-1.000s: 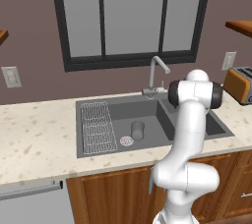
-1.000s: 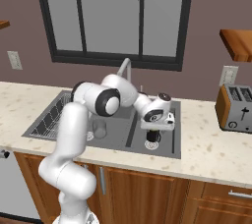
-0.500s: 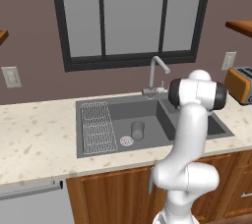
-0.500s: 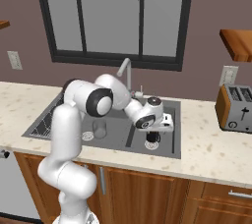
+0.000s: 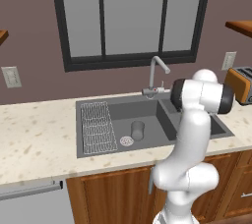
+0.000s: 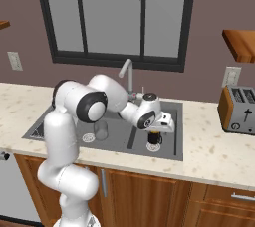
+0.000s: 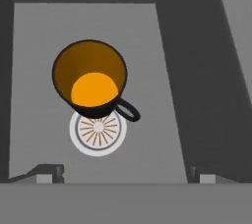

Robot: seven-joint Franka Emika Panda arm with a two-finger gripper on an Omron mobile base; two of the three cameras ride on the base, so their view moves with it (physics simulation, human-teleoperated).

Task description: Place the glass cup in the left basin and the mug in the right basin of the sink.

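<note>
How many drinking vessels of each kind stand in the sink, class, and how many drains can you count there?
Glass cups: 1, the glass cup in the left basin.
Mugs: 1, the mug in the right basin.
Drains: 2, one beside the cup, one under the mug.
Total: 4.

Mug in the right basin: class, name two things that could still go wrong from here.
1. The mug stands upright partly over the drain, so uneven footing might let it tip.
2. The open gripper hangs directly above it with its fingers spread wide; lifting away crookedly could clip the rim or handle.
</note>
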